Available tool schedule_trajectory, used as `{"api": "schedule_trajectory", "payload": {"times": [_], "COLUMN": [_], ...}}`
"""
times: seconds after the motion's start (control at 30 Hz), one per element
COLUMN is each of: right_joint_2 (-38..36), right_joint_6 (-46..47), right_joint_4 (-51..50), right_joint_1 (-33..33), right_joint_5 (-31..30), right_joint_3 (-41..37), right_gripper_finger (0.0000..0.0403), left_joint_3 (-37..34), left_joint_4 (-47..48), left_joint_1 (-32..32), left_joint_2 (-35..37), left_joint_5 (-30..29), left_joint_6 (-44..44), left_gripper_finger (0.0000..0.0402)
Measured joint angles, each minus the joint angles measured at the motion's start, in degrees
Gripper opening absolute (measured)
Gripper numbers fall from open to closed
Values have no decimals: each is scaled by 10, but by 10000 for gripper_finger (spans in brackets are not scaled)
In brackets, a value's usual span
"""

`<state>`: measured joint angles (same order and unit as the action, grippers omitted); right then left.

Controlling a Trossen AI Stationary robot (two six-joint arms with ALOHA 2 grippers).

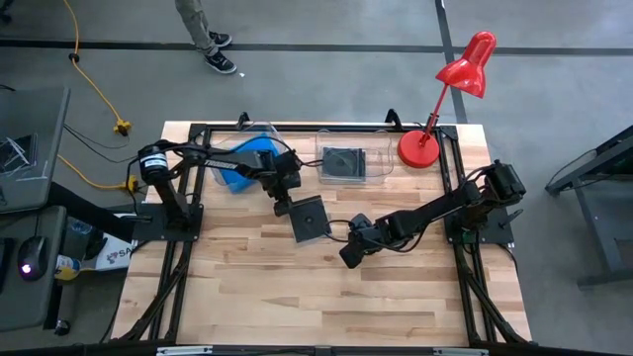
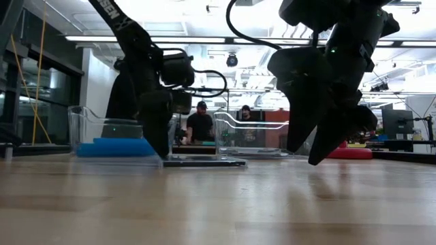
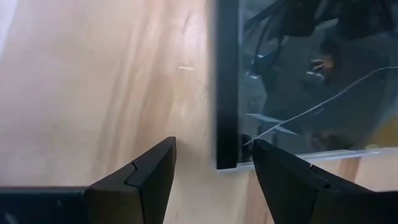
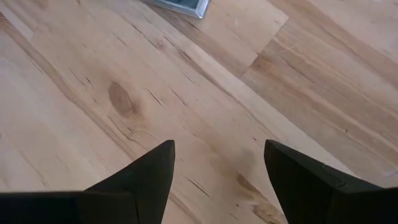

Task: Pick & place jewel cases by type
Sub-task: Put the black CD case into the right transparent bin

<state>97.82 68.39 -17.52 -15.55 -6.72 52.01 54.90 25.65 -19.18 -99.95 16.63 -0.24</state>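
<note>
A black jewel case [image 1: 309, 219] with a glossy cover lies flat on the wooden table near its middle; it also shows in the low view [image 2: 204, 162]. My left gripper [image 1: 285, 206] is open and tipped down at the case's left end. Its fingertips stand on either side of one corner [image 3: 227, 163] of the case, by the black spine. My right gripper [image 1: 348, 257] hangs open over bare wood, right of and nearer than the case. Only the case's corner [image 4: 181, 5] shows in the right wrist view.
Two clear tubs stand at the far edge. The left tub [image 1: 259, 129] holds blue jewel cases [image 1: 237, 163]; the right tub [image 1: 381, 163] holds a black case [image 1: 344, 163]. A red desk lamp [image 1: 418, 148] stands far right. Bare wood fills the near half.
</note>
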Motion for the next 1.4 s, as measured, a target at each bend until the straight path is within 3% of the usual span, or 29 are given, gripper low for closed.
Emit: {"api": "schedule_trajectory", "payload": {"times": [0.13, 0.3, 0.37, 0.6, 0.9, 1.07, 1.4], "right_joint_2": [0, 0, 0, 0, 0, 0, 0], "right_joint_6": [8, 30, 43, 131, 303, 304, 258], "right_joint_4": [-2, -7, -7, -7, 31, 34, 33], "right_joint_1": [-3, -12, -16, -45, -90, -90, -110], "right_joint_5": [2, -2, -5, -23, -134, -144, -115], "right_joint_3": [0, 0, 0, 0, 0, 0, 0], "right_gripper_finger": [240, 240, 240, 240, 240, 240, 240], "left_joint_3": [0, -4, -3, -3, -2, -2, -1], "left_joint_4": [-3, 6, 3, -3, -92, -127, -99], "left_joint_1": [0, 10, 21, 82, 154, 181, 198], "left_joint_2": [-2, -5, -5, -5, -4, -4, -1], "left_joint_5": [47, 160, 170, 158, 132, 121, 57], "left_joint_6": [0, -5, -7, -32, -92, -134, -196], "left_gripper_finger": [211, 211, 211, 211, 211, 211, 211]}}
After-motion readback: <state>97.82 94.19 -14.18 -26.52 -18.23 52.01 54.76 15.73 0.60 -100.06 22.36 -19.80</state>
